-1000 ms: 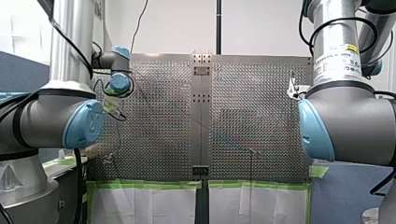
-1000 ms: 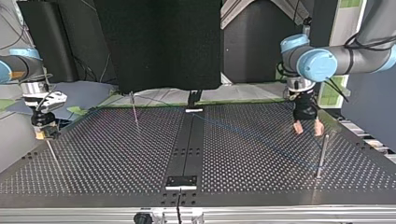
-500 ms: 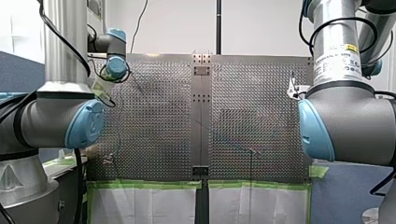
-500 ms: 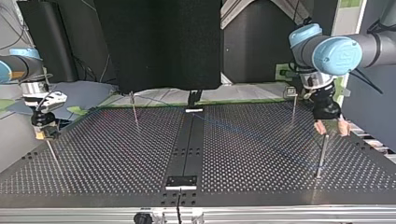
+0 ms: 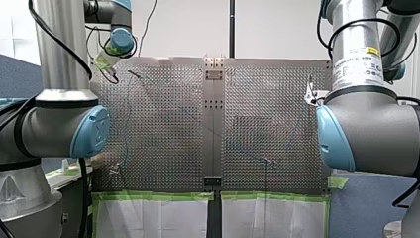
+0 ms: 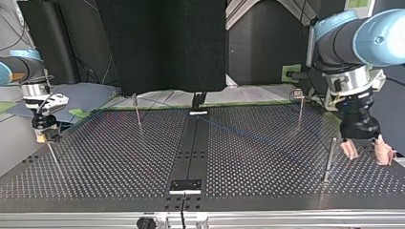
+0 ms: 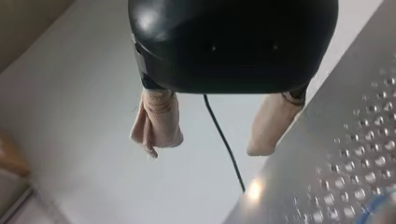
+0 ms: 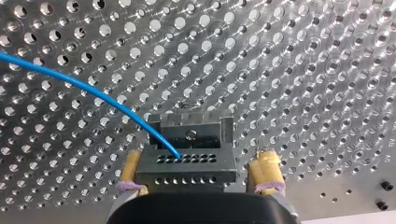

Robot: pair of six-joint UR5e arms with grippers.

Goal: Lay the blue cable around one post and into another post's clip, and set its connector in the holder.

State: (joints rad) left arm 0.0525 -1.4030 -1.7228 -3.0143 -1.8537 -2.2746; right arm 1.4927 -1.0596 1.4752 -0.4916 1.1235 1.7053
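Note:
In the right wrist view the blue cable (image 8: 93, 91) runs over the perforated plate into a dark connector block (image 8: 187, 163). That block sits between the yellow pads of my right gripper (image 8: 199, 158), which stands open, with a gap showing on one side. In the top view my right gripper (image 6: 46, 137) hangs low at the left edge. My left gripper (image 6: 367, 155) is at that view's right, beside a thin post (image 6: 329, 157), open with beige pads. Nothing lies between its fingers (image 7: 156, 130). A faint blue cable (image 6: 248, 135) crosses the table.
Thin posts stand at the back left (image 6: 137, 110) and back right (image 6: 300, 107) of the top view, with another (image 6: 53, 160) below my right gripper. A dark centre strip (image 6: 191, 152) carries a small black plate (image 6: 186, 185). Green tape edges the table (image 5: 148, 196).
My left arm has swung toward the top view's right and nearer that camera, past the tall post; in the front view it rose toward the far left corner. My right arm has stayed still.

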